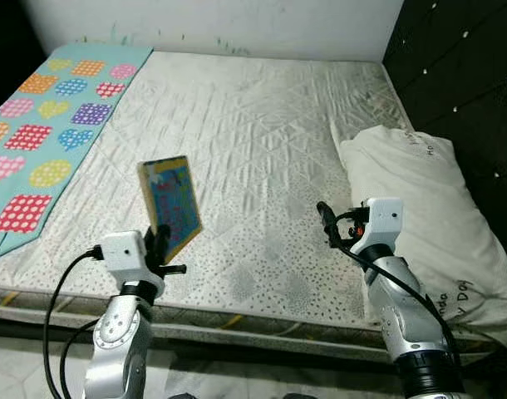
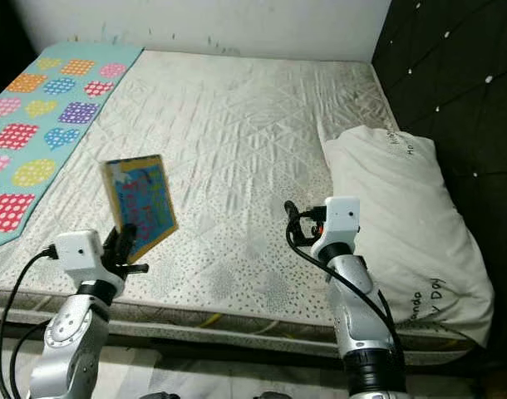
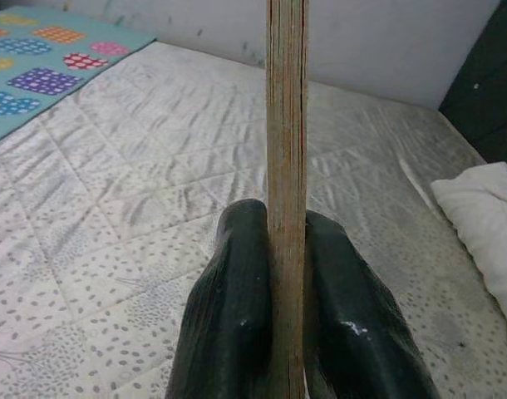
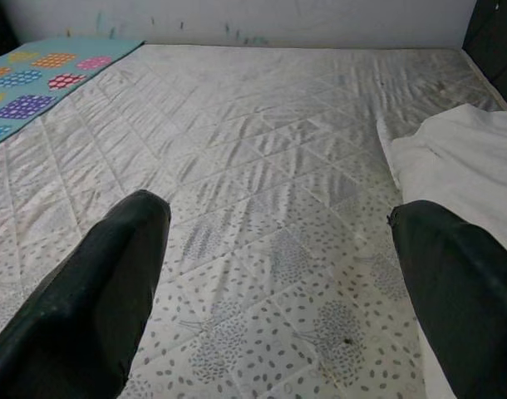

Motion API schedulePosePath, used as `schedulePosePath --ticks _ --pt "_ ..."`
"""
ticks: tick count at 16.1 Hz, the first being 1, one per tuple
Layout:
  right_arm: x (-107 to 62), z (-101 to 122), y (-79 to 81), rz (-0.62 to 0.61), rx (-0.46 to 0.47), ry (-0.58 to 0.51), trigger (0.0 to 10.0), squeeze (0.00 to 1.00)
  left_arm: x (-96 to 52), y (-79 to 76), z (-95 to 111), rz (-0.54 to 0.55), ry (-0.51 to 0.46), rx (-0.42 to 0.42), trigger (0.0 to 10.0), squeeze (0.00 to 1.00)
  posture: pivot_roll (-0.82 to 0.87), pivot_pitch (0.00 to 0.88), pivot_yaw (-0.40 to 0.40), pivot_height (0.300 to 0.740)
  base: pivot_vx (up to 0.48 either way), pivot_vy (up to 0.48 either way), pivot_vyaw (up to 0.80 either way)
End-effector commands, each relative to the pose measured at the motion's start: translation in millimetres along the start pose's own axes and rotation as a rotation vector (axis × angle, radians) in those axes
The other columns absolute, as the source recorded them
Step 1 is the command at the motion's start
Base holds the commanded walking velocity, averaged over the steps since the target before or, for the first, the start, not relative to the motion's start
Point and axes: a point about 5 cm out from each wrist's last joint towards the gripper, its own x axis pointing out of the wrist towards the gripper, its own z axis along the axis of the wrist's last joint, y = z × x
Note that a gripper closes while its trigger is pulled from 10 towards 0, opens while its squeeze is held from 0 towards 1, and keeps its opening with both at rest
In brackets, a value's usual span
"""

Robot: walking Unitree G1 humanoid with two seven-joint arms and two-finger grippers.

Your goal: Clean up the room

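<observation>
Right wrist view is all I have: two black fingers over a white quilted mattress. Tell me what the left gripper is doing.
Observer: The left gripper is shut on a thin colourful picture book, held upright above the mattress.
Operator: Report where the pillow lies.
Observer: The white pillow lies along the mattress's right side, against the dark headboard.
Operator: Check the far left.
Observer: A teal blanket with coloured hearts and squares covers that edge.
</observation>
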Motion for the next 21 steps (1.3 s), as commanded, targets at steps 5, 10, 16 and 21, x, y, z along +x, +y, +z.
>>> schedulePosePath --ticks 5,10,16,21 --pt "-0.7 0.3 -1.0 0.000 -0.006 -0.001 10.0 0.00 0.6 -1.1 4.6 0.000 -0.020 0.009 10.0 0.00 -0.13 0.122 -0.020 0.740 0.000 -0.360 0.00" --pt "-1.0 0.0 -1.4 -0.003 -0.007 0.001 10.0 0.00 0.8 -1.1 6.0 -0.001 -0.030 -0.007 10.0 0.00 -0.13 0.128 -0.020 0.740 0.000 -0.148 0.00" --pt "-1.5 -0.2 -2.0 -0.007 -0.008 0.001 10.0 0.00 0.4 -5.9 9.0 -0.049 -0.052 -0.020 10.0 0.00 -0.14 0.131 -0.019 0.740 0.000 0.000 0.00" --pt "-1.7 -0.3 -2.2 -0.007 -0.007 0.001 10.0 0.00 -0.7 -11.3 11.3 -0.101 -0.071 -0.032 10.0 0.00 -0.14 0.131 -0.019 0.740 0.195 0.000 0.00"
